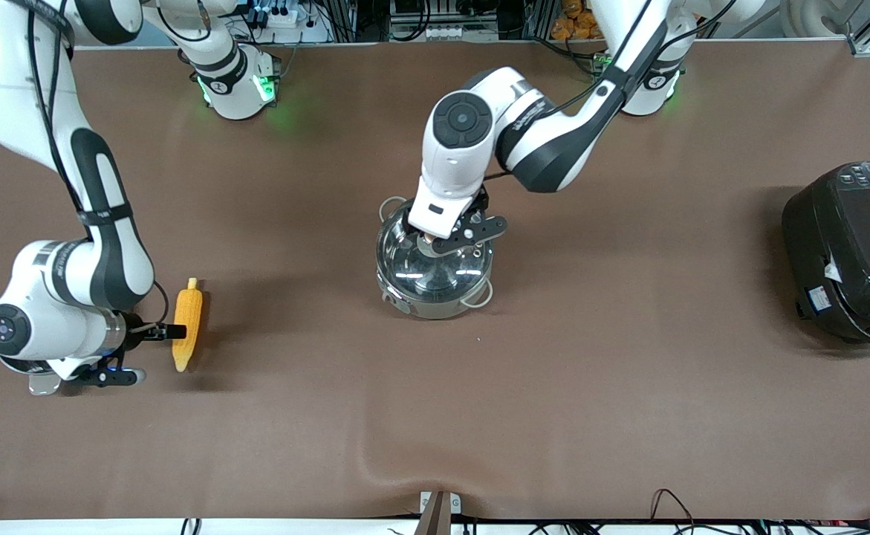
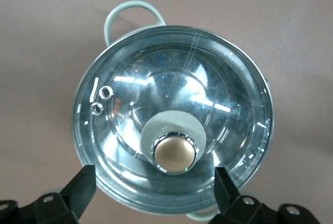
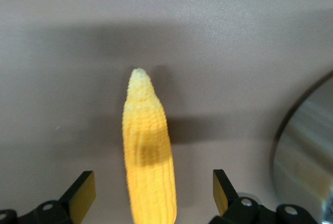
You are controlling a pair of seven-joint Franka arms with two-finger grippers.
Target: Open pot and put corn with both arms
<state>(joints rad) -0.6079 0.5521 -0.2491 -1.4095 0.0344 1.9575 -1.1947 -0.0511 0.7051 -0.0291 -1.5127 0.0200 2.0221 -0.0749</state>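
The steel pot stands mid-table with its glass lid on. My left gripper hangs just over the lid, open, beside the copper-coloured knob. In the left wrist view the knob sits a little ahead of the gripper, whose fingers stand wide apart and touch nothing. The corn lies on the table toward the right arm's end. My right gripper is open and low beside it. In the right wrist view the corn lies between the spread fingers, ungripped.
A large black rice cooker stands at the left arm's end of the table. The brown table cover has a ripple near its front edge. A shiny curved metal edge shows at the border of the right wrist view.
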